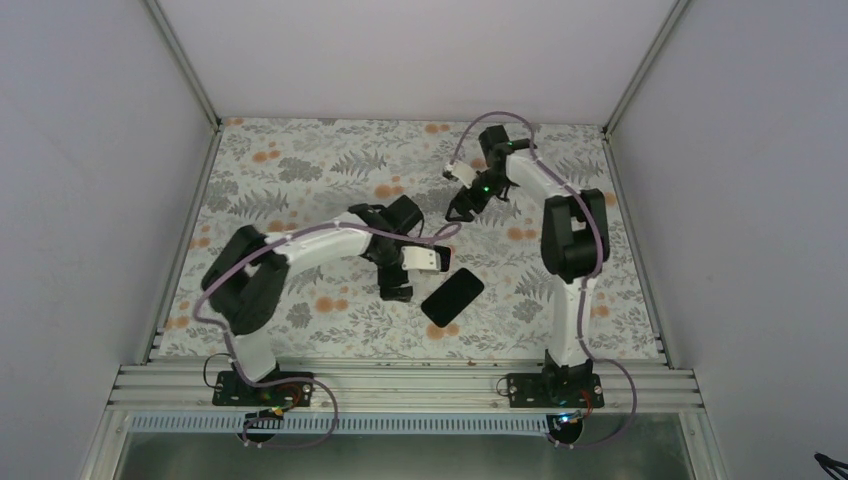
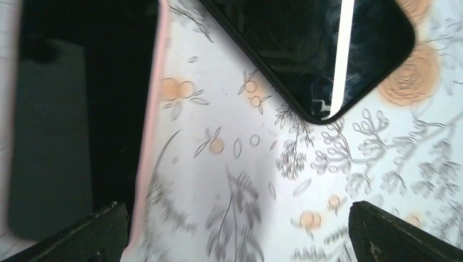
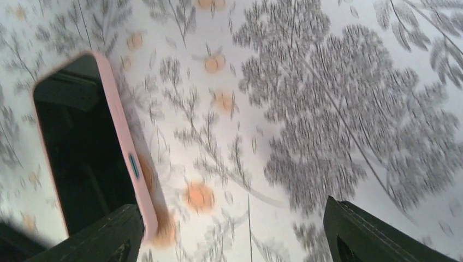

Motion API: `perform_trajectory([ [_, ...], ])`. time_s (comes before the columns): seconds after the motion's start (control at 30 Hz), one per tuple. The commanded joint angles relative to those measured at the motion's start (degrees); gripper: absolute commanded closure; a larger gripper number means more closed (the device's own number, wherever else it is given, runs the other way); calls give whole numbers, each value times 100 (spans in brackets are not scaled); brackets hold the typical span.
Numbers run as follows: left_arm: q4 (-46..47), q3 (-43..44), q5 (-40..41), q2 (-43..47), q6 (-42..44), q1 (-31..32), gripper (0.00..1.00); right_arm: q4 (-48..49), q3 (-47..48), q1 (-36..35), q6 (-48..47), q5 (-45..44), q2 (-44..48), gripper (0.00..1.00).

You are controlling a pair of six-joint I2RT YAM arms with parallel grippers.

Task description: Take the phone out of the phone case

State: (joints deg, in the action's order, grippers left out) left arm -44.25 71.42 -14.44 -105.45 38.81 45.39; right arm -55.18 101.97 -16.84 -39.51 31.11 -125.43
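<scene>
Lying flat on the table (image 1: pixel 300 170), the phone (image 1: pixel 452 297) is sitting bare at the lower centre of the overhead frame. It is angled diagonally and showing a glossy black face with rounded corners. In the left wrist view it is reflecting a bright white stripe.

The phone case (image 3: pixel 82 158) is lying apart from it. At the left of the right wrist view it is showing a pale pink rim around a dark inside, with a small teal button on its long edge. In the left wrist view the same pink edge is running down the left side, with bare table between it and the phone's corner at upper right.

The left gripper (image 1: pixel 397 285) is hanging just left of the phone, its fingers spread wide with nothing between them. The right gripper (image 1: pixel 460 208) is hovering above the centre of the overhead frame, likewise spread wide and holding nothing.

The table is wearing a print of grey leaves and orange blossoms. Plain white walls (image 1: pixel 400 50) are closing in three sides, and aluminium rails (image 1: pixel 400 385) are running along the near edge under the arm bases.
</scene>
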Motion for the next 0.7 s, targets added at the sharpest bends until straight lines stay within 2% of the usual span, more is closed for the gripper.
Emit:
perform_trajectory([
  [0.0,-409,46,-11,967,223,-358,0,546,-959,-171,-510,-545,789,13],
  [0.2,-432,402,-779,1570,158,-1981,0,1331,-1962,-695,-227,-1199,1439,1],
  [0.33,113,225,-1202,1615,-288,-2875,0,1660,-2303,-1045,-17,-1564,1641,0],
  [0.43,396,-6,-1365,1532,-538,-3144,0,1784,-2429,-1295,19,-1876,1656,0],
  [0.67,709,-238,-1377,1132,-899,-3175,0,2005,-2529,-1713,-91,-2301,1535,0],
])
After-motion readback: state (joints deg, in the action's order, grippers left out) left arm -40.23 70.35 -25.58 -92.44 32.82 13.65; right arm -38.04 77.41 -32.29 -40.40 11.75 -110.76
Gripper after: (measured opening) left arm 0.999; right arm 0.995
